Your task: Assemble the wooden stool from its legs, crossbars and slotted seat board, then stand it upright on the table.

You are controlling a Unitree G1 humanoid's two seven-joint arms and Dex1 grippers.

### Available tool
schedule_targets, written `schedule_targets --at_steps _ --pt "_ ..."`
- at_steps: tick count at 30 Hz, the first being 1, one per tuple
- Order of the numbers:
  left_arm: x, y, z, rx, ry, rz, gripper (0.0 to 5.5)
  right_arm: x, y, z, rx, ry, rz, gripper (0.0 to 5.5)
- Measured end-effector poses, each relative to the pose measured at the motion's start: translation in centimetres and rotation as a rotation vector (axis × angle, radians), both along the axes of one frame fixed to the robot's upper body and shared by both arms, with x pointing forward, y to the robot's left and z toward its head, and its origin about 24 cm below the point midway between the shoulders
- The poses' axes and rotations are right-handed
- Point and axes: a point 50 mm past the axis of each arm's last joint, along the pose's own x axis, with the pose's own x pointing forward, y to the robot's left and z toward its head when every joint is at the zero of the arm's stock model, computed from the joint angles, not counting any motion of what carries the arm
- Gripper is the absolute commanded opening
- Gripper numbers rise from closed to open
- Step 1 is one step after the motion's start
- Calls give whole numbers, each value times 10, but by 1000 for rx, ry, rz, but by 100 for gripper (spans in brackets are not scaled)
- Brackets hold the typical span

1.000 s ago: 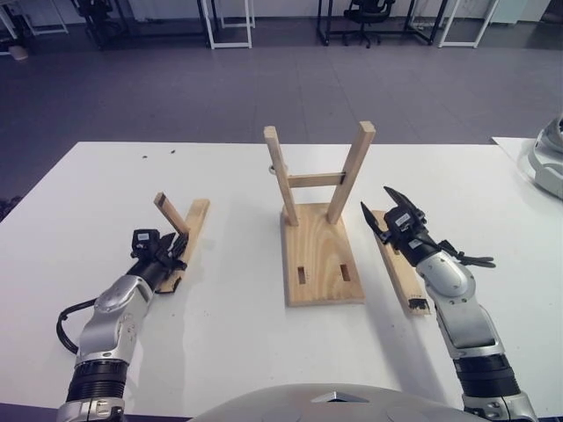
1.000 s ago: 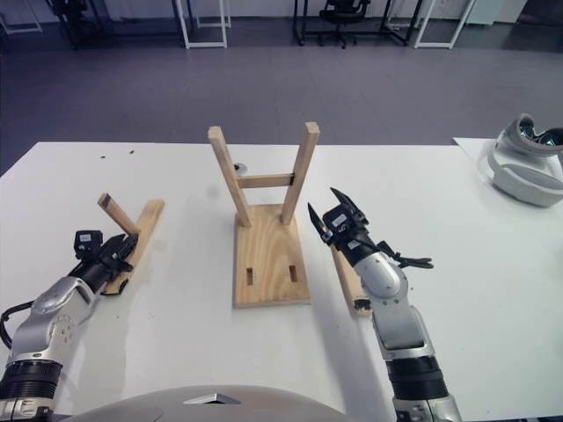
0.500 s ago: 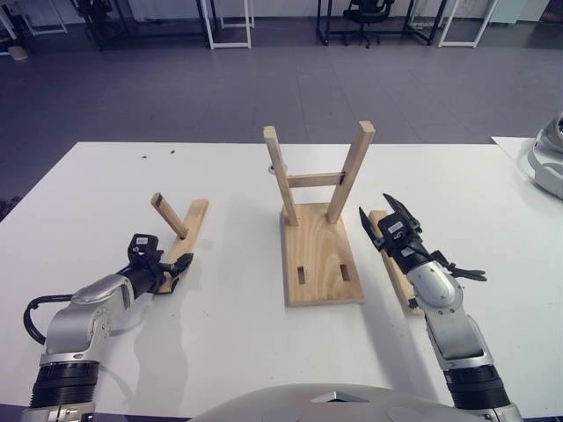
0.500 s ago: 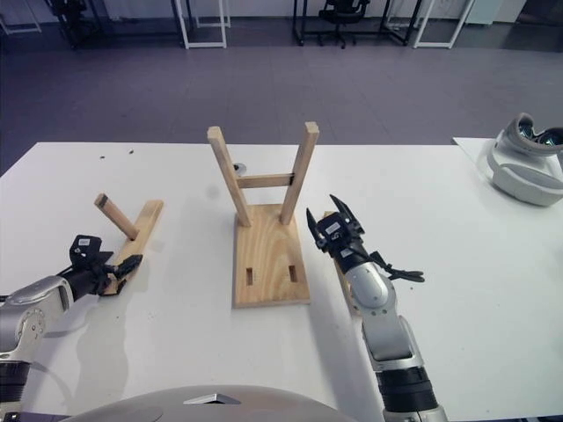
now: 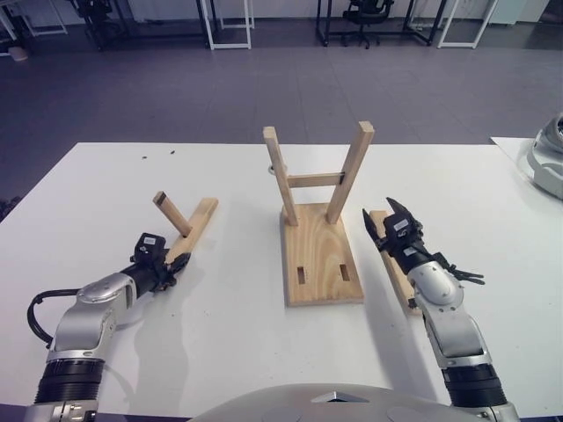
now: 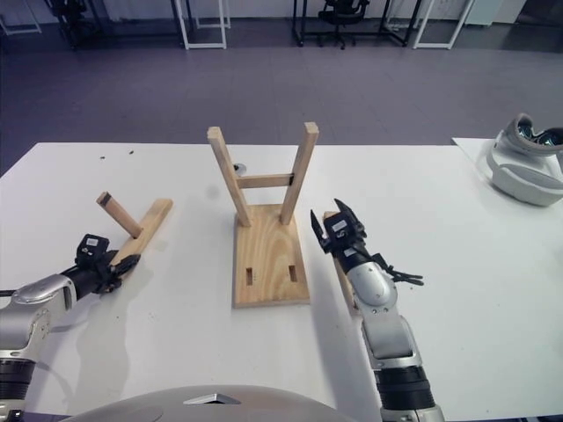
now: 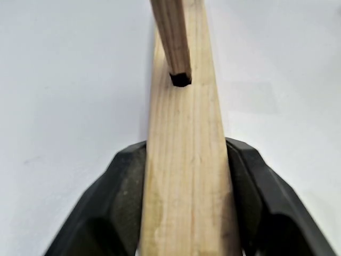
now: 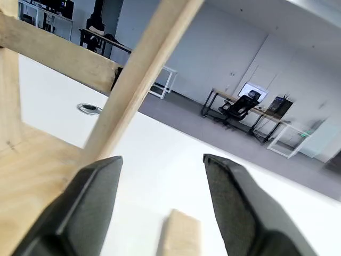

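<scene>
Stool partly assembled on the table [image 5: 106,193].
The seat board [image 5: 321,255] lies flat with 2 legs [image 5: 350,171] and 1 crossbar [image 5: 315,179] standing at its far end. The left gripper [image 5: 169,266] clamps the near end of a loose leg [image 5: 195,227] left of the board. The right gripper [image 5: 389,216], fingers spread, hovers over a second loose leg [image 5: 393,264] just right of the board.

Silver forearms [image 5: 95,309], black cables [image 5: 39,313], black left hand [image 5: 174,265] and right hand [image 5: 383,216].
</scene>
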Motion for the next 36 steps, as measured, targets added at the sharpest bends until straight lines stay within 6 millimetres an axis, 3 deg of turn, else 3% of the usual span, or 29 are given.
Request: schedule_targets --at_steps 3,5,6,8,12,17,26,29,32,36 --pt "12 6 23 -55 -202 28 204 12 -5 34 297 -19 84 322" --pt "26 -1 67 -53 -426 -21 204 28 7 79 516 -75 243 349" --pt "33 -12 94 -37 -547 -85 204 34 18 109 595 -130 357 349" --pt "39 -39 134 -41 -702 -212 204 41 39 149 726 -156 511 349" --pt "46 -99 181 -35 -851 -483 204 52 71 188 947 -107 662 349" --pt "47 -126 181 47 -826 -662 204 58 72 190 1113 -45 636 349" --pt "44 -132 180 122 -851 -726 204 58 70 182 1208 104 621 140" --pt "43 -133 179 132 -851 -743 204 56 73 175 1208 154 636 105" --pt "42 -134 177 135 -842 -760 204 53 70 171 1208 159 633 104" --pt "30 -136 167 123 -790 -836 300 40 57 150 1076 117 557 104"
